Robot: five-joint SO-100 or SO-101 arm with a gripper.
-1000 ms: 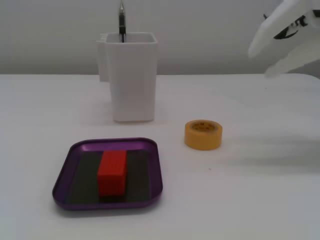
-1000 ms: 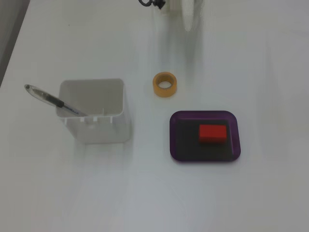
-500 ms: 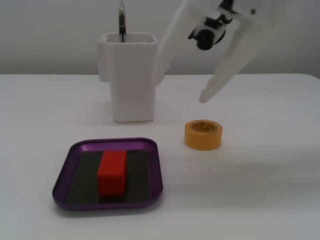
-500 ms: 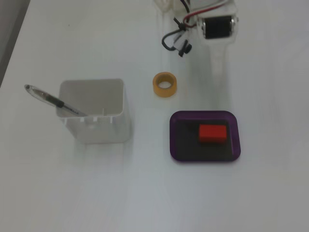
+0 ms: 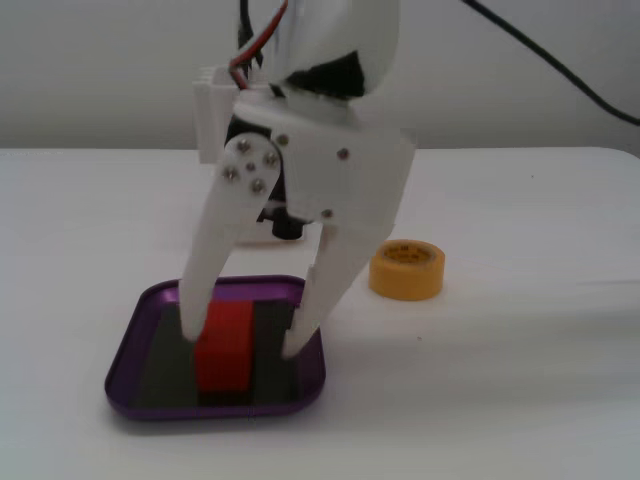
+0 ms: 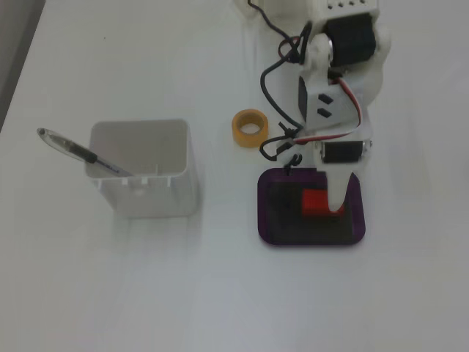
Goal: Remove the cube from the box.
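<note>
grasp step in hand. white two-finger gripper lowered into shallow purple metallic tray, jaws part open, astride small bright red ridged cube on tray's dark floor (nothing held yet). next move, likely: close squarely, lift clear of rim.

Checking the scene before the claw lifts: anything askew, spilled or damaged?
Nothing stands out. The cube sits flat on the floor of the box, with the open claw straddling it. The tape roll lies flat on the table beside it. A pen leans over the rim of the white container; nothing is spilled.
</note>
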